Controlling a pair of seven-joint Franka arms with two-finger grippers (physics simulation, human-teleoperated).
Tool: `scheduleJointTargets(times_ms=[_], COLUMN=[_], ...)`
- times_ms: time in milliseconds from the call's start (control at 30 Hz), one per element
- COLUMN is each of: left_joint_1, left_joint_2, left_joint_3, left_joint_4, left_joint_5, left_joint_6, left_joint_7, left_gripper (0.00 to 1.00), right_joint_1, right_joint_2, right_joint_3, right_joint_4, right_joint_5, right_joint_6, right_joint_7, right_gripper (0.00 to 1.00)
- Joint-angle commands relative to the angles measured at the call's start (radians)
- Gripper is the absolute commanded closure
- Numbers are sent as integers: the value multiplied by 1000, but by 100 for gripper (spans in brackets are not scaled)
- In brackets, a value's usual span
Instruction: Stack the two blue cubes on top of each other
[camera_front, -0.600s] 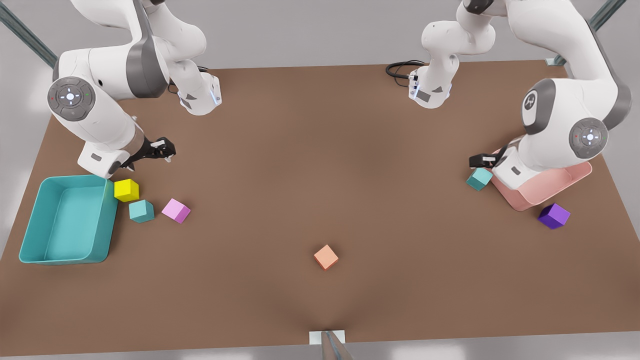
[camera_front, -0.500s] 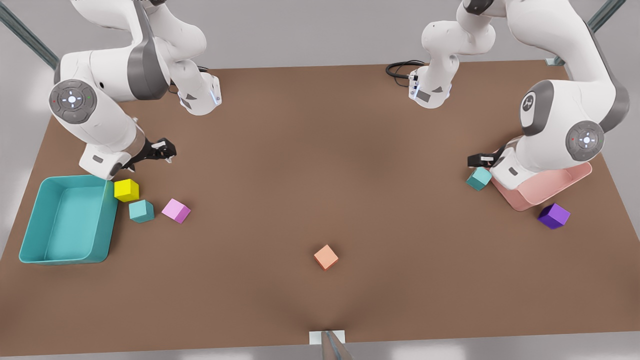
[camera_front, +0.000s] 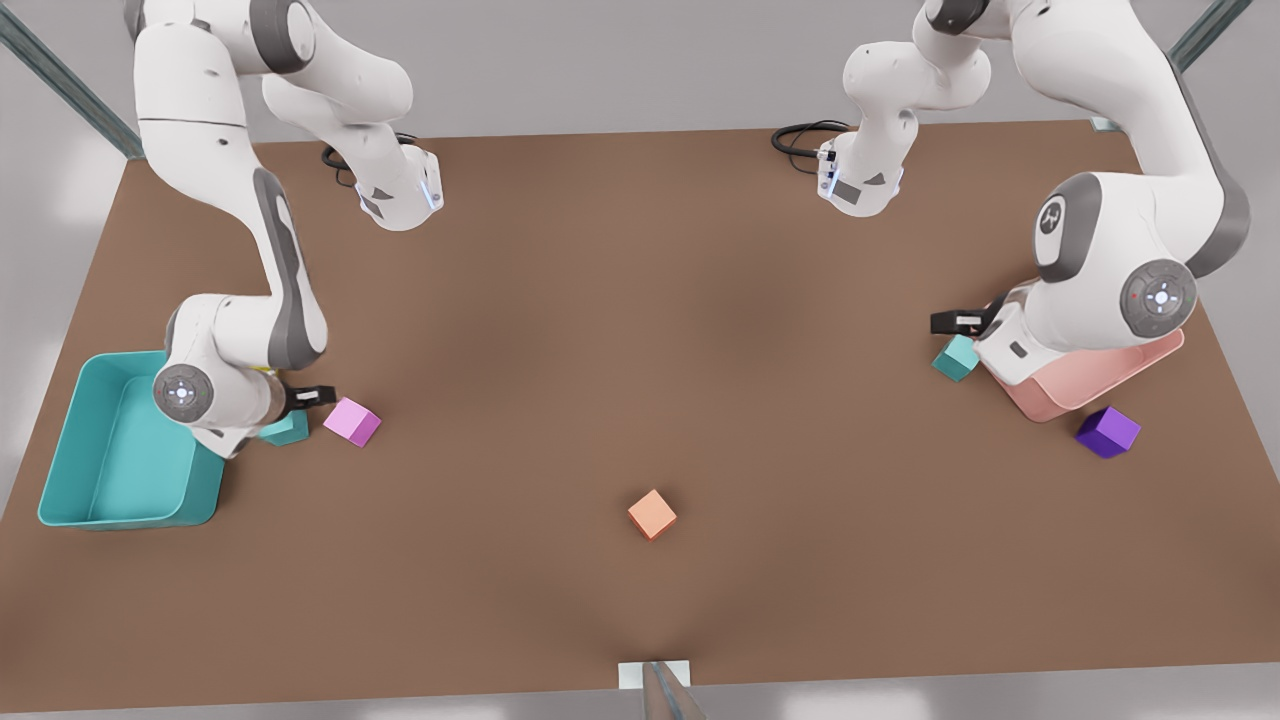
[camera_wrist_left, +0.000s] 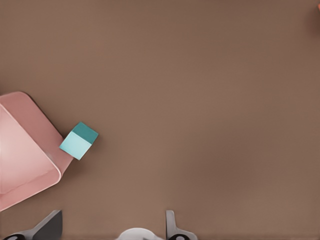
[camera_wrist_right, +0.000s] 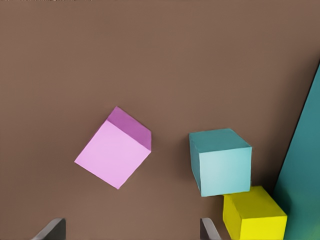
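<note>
Front view: pink cube (camera_front: 352, 421) beside teal cube (camera_front: 290, 430).

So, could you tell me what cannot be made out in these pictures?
Front view: the right gripper's arm hides most of the yellow cube and part of the blue cube by the teal tray.
Front view: the left gripper's arm covers much of the pink tray.
Wrist views: the edge cuts off both open grippers' fingers.

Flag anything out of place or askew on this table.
Nothing is spilled or damaged. One blue cube leans tilted against the pink tray, not flat on the table; the other blue cube sits beside the yellow cube.
</note>
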Motion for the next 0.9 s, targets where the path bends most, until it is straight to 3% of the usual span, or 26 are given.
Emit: scheduleJointTargets(times_ms=[0,100,300,867], left_joint_1=[0,0,0,-2], left_joint_2=[0,6,18,44], left_joint_3=[0,0,0,0], left_joint_4=[0,0,-1,0], left_joint_5=[-1,1,-1,-33], left_joint_6=[-3,-3,-4,-29], left_joint_7=[-5,-5,-5,-3], left_gripper=[0,0,0,0], right_joint_1=[-38,-81,-123,-193], right_joint_2=[-8,-43,-14,20], right_joint_3=[0,0,-2,-2], right_joint_4=[-63,-165,-202,-249], right_joint_5=[38,40,29,86], right_joint_6=[345,439,436,482], right_joint_7=[-436,-626,-664,-549], right_gripper=[0,0,0,0])
